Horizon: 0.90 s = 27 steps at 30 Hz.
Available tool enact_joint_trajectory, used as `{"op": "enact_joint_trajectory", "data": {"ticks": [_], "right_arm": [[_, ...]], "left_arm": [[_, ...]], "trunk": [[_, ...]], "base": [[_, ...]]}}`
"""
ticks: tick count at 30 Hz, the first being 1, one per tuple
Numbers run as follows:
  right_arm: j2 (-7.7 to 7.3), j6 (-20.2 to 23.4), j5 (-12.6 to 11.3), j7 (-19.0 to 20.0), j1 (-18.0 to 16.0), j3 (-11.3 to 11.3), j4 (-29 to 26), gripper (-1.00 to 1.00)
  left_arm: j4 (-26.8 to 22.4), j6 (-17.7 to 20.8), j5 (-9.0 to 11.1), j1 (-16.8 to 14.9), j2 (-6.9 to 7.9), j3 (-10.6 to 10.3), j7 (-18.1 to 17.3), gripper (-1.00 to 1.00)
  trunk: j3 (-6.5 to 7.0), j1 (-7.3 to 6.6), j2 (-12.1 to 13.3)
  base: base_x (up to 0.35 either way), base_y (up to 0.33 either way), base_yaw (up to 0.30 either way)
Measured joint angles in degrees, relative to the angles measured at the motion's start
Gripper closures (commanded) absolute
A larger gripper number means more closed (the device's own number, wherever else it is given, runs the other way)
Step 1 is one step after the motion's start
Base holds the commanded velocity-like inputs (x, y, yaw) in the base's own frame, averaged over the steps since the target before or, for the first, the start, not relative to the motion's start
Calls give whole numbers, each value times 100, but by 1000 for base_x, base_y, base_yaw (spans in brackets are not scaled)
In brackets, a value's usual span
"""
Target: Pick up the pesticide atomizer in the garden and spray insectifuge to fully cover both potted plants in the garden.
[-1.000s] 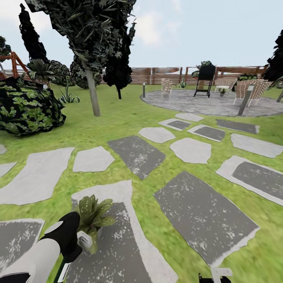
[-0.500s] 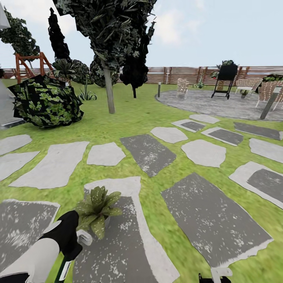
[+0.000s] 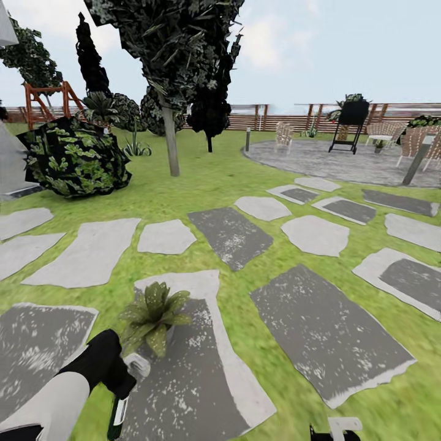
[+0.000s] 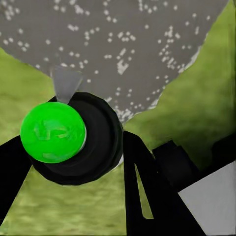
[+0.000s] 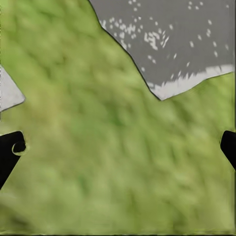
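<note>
One potted plant (image 3: pixel 153 313), a low rosette of pointed green leaves, stands on a dark grey slab (image 3: pixel 190 380) in the lawn. Just in front of it, my left gripper (image 3: pixel 125 384) is shut on the pesticide atomizer (image 3: pixel 117 413); its white trigger head (image 3: pixel 138 366) points toward the plant and its dark body hangs below. In the left wrist view the atomizer (image 4: pixel 73 137) is seen end-on, a bright green disc in a black ring between my black fingers (image 4: pixel 142 187). My right gripper (image 3: pixel 334 429) stands open over grass, its fingertips (image 5: pixel 12 150) far apart.
Grey stepping slabs (image 3: pixel 229 236) cross the lawn toward a round speckled patio (image 3: pixel 343 162) with chairs and a black stand. A big dark-leaved bush (image 3: pixel 73 156) and a tree trunk (image 3: pixel 171 144) stand at the left. A brown slat fence (image 3: pixel 275 117) closes the back.
The view swung left a second ago, then settled. My left gripper has tipped lower, so more of the atomizer's dark body shows beneath it. The plant sits slightly farther from the hand.
</note>
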Motion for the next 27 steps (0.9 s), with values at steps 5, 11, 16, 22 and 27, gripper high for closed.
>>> {"op": "enact_joint_trajectory", "data": {"ticks": [5,11,16,22,27], "right_arm": [[-17,8,30,34,0,54,-64,-100],[-71,18,902,658,-1,529,-1172,-100],[-74,22,1692,1799,-4,567,-1828,-100],[-78,42,2272,3066,-24,564,-2400,-100],[-79,48,2307,4246,-36,560,-2684,-100]], "left_arm": [[13,-1518,396,305,31,420,410,100],[22,-3731,458,484,45,606,620,100],[23,-4468,500,491,28,566,588,100],[39,-4603,434,473,-35,380,237,100],[63,-4591,399,464,-39,50,-299,100]], "trunk": [[0,0,0],[0,-2,0],[0,-4,0],[0,-4,0],[0,-4,0]], "base": [[-336,0,0],[-238,0,0],[-18,0,0],[-1,0,0],[0,0,0]]}}
